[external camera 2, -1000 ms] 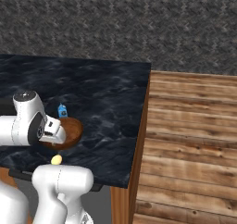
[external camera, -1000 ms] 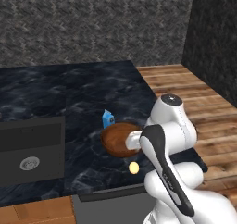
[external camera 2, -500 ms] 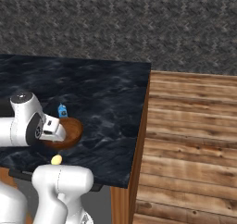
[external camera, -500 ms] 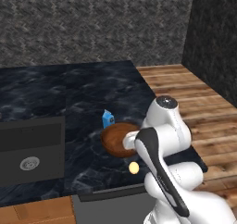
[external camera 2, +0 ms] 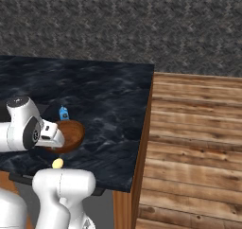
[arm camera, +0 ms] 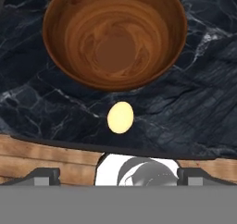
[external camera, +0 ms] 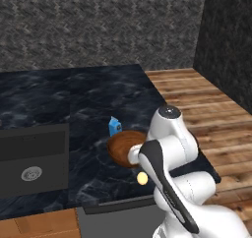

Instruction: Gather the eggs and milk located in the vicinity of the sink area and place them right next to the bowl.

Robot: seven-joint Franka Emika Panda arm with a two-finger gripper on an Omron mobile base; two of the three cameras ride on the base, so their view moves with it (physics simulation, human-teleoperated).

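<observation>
On the dark marble counter (external camera: 88,99) we count one egg (arm camera: 120,117), one milk carton (external camera: 114,127) and one wooden bowl (arm camera: 115,35), all gathered near the counter's front edge. From the hand camera we look down on the bowl, wide and shallow with its grain showing and nothing inside it, and on the pale yellow egg lying on the stone just beside the bowl's rim, apart from it by a thin strip of counter and close to the counter's edge. The gripper (arm camera: 118,174) sits above the egg with its two dark finger tips (arm camera: 44,174) set far apart at the bottom corners of that view, spread as wide as they go and holding nothing. In the left base view we see the blue carton standing upright just behind the bowl on its far side, near enough that we cannot tell whether they touch, while the egg shows as a small yellow spot in front of the bowl, beside the white arm (external camera: 167,148). We count one sink (external camera: 32,158), a dark recessed basin with a single round silver drain (external camera: 31,173), well apart from the three items at the left of that view. From the right base view we see the carton, bowl and egg in a short line, with wooden floor (external camera 2: 194,143) beyond the counter's end.
</observation>
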